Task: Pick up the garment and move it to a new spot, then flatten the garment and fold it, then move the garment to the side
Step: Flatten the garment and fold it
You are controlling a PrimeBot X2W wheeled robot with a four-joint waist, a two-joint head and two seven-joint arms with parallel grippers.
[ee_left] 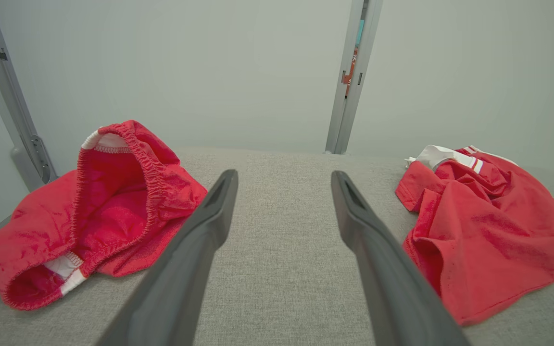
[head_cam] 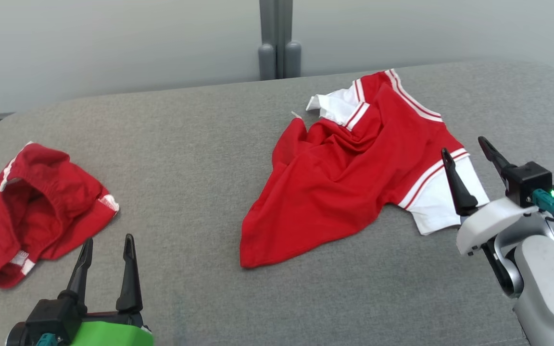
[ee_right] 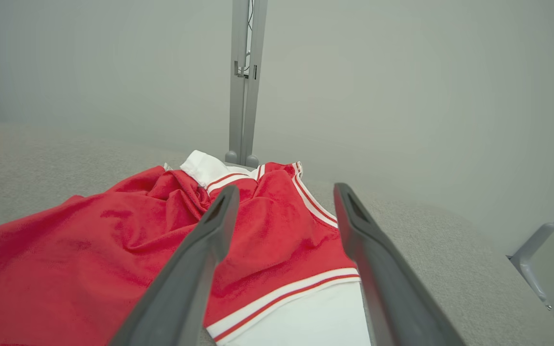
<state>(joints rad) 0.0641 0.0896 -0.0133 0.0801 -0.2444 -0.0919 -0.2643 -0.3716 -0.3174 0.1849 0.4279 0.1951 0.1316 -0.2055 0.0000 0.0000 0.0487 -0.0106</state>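
The garment, a crumpled red shirt [head_cam: 344,192] with white sleeves and striped trim, lies right of centre on the grey padded table [head_cam: 185,144]. My right gripper [head_cam: 463,145] hovers open over its near white sleeve, with nothing between the fingers. In the right wrist view the shirt [ee_right: 113,250] spreads below and to the left of the open right gripper [ee_right: 286,187]. My left gripper [head_cam: 108,239] stands open at the lower left, holding nothing. The left wrist view has the open left gripper [ee_left: 284,174] over bare table, with the shirt [ee_left: 484,230] off to its right.
A pair of bunched red shorts [head_cam: 31,206] with an elastic waistband lies at the table's left edge, just left of the left gripper, and appears as shorts [ee_left: 104,211] in the left wrist view. A grey post [head_cam: 279,38] stands behind the table's far edge against a pale wall.
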